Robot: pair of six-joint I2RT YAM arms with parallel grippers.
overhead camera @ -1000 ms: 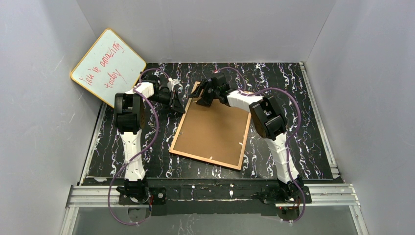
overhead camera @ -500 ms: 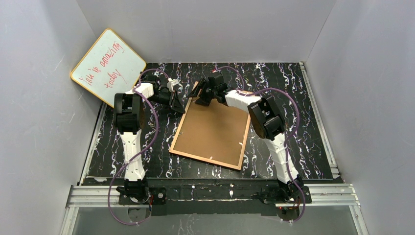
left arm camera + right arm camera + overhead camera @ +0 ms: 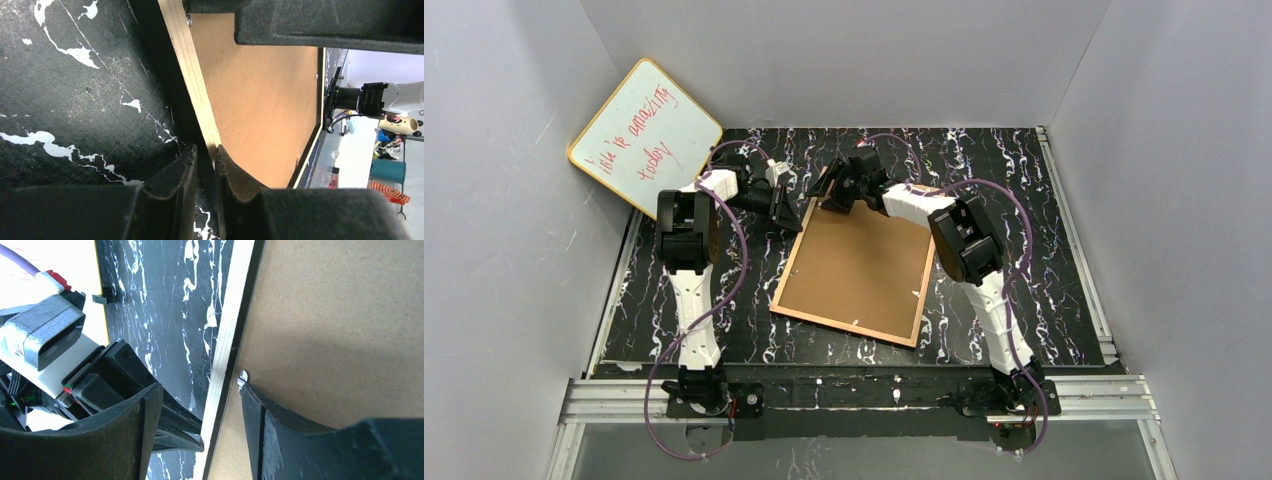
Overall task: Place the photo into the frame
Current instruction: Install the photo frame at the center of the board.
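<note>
Grey walls (image 3: 844, 60) box in a black table (image 3: 1024, 200) veined with white. At its middle lies the frame (image 3: 844, 328), the biggest loose thing there, face down so that its pale wood back shows, and turned a little askew to the table's edges. A brown panel (image 3: 859, 260) fills the frame's opening and lies flat within the rim. Well beyond the frame's far left corner, a whiteboard (image 3: 644, 135) with red writing and a yellow edge leans against the wall. The 2 arms reach in from the near side, one on either side of the frame, and both end at its far left corner. The left gripper (image 3: 206, 155) is clamped on the frame's left rail, 1 finger on the table side and 1 on the panel side, the wood pinched between them. The right gripper (image 3: 200, 390) stands with its jaws apart astride the same rail, holding nothing; 1 finger hangs over the table outside the frame, the other over the panel. That inner fingertip sits just beside a small metal tab (image 3: 242, 376) at the frame's inner edge.
</note>
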